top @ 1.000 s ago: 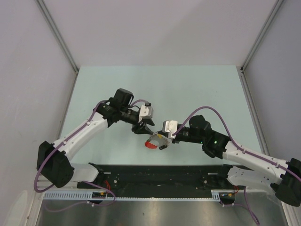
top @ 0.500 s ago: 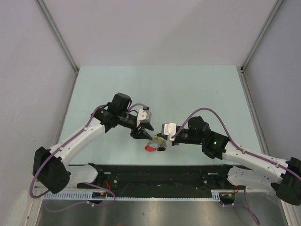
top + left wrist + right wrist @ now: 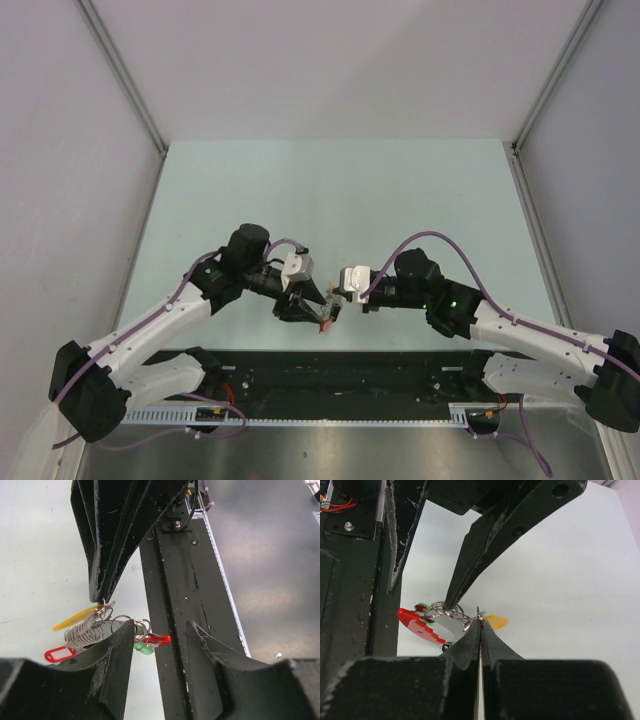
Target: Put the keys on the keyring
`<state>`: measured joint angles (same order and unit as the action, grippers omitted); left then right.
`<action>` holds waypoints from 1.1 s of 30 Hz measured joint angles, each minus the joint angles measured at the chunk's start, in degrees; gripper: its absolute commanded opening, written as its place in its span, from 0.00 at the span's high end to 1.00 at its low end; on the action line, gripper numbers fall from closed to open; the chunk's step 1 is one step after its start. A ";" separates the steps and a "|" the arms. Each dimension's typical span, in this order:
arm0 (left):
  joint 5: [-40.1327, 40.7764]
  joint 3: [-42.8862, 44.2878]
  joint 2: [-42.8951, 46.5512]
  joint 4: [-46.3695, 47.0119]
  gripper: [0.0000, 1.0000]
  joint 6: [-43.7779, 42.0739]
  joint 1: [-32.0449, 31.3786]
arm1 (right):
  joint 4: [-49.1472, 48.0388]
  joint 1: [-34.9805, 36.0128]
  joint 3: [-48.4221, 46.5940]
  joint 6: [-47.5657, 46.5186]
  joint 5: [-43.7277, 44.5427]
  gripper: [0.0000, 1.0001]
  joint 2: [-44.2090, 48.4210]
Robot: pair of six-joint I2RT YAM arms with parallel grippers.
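Over the near edge of the table (image 3: pixel 400 200), the left pincer (image 3: pixel 315 306) stands with jaws apart, one fingertip (image 3: pixel 451 599) touching the keyring (image 3: pixel 422 624). The keys (image 3: pixel 75 620) dangle between both arms, where the right pincer (image 3: pixel 479 625) is clamped together on the keyring's wire loop.

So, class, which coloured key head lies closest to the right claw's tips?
The yellow-orange key head, just beside the shut right claw, alone on that side; the red piece and green key head sit across the metal rings, farther off.

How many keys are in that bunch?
3. Left wrist view: yellow key on the bunch's left, green key and red key together on its right. More may be hidden.
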<state>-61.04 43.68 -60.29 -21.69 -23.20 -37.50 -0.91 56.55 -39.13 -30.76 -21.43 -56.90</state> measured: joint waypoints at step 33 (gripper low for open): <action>3.72 15.21 -15.39 -11.78 0.53 -16.15 5.51 | 1.18 2.36 -0.02 -1.18 0.39 1.00 -0.07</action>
<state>-57.32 58.89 -75.68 -33.47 -39.35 -31.99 0.27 58.92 -39.16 -31.94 -21.04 -56.97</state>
